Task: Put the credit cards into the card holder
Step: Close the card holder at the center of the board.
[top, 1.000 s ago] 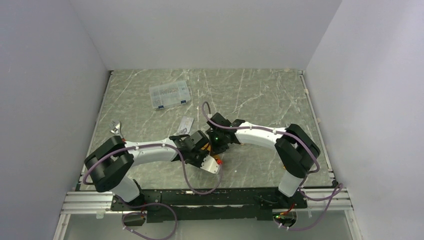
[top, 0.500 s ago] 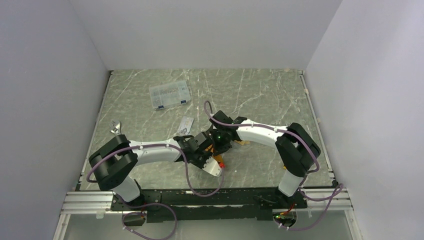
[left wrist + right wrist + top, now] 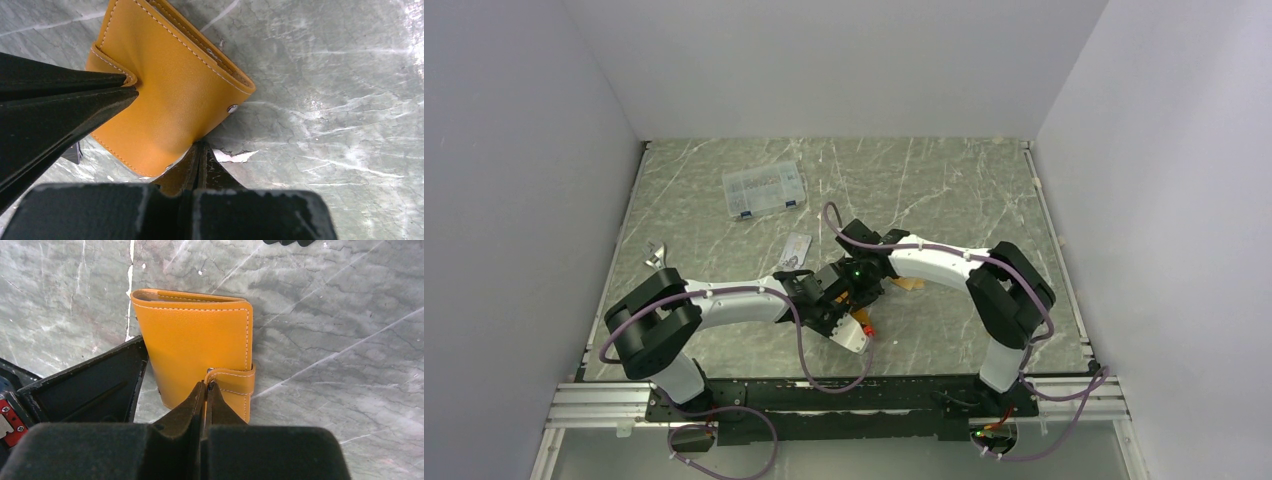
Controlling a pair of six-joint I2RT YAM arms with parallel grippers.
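Observation:
The card holder (image 3: 200,335), a thick orange wallet, lies folded shut on the marble table (image 3: 340,100). My right gripper (image 3: 206,385) is shut on the holder's snap tab (image 3: 235,381), pinching its free end. In the left wrist view the card holder (image 3: 170,85) fills the upper left, and my left gripper (image 3: 200,146) is shut, its tip pressed against the holder's near edge with nothing between the jaws. From above, both wrists meet at the table's middle and hide the holder. One silver-grey credit card (image 3: 795,247) lies just behind them.
A clear plastic compartment box (image 3: 764,188) sits at the back left. A small orange-tan flat piece (image 3: 911,284) lies beside the right wrist. A small metal object (image 3: 656,256) lies near the left edge. White walls enclose the table on three sides.
The right wrist has barely moved, and both wrists still crowd over the card holder. The silver card and the box have not moved.

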